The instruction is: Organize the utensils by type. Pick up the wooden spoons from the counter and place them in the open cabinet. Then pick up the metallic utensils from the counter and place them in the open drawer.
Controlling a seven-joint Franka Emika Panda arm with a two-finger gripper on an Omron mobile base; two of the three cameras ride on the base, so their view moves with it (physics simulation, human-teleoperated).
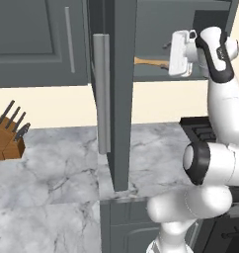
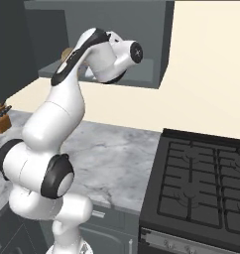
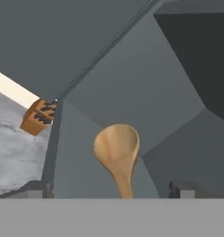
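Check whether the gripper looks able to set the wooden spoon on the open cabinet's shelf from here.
Probably yes: the gripper is inside the cabinet, the wooden spoon already lies on its shelf, and the open door stands aside.

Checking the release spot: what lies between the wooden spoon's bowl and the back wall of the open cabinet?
In the hand view, only bare dark grey cabinet shelf lies beyond the orange-brown wooden spoon, up to the cabinet's back wall.

We see one orange-brown wooden spoon [image 3: 117, 152] with an oval bowl and slim straight handle (handle toward the camera in the hand view) lying inside the dark grey cabinet [image 1: 185, 34], whose flat door [image 1: 114, 94] with its long silver bar handle stands open above the white-grey marble counter [image 1: 57, 163].
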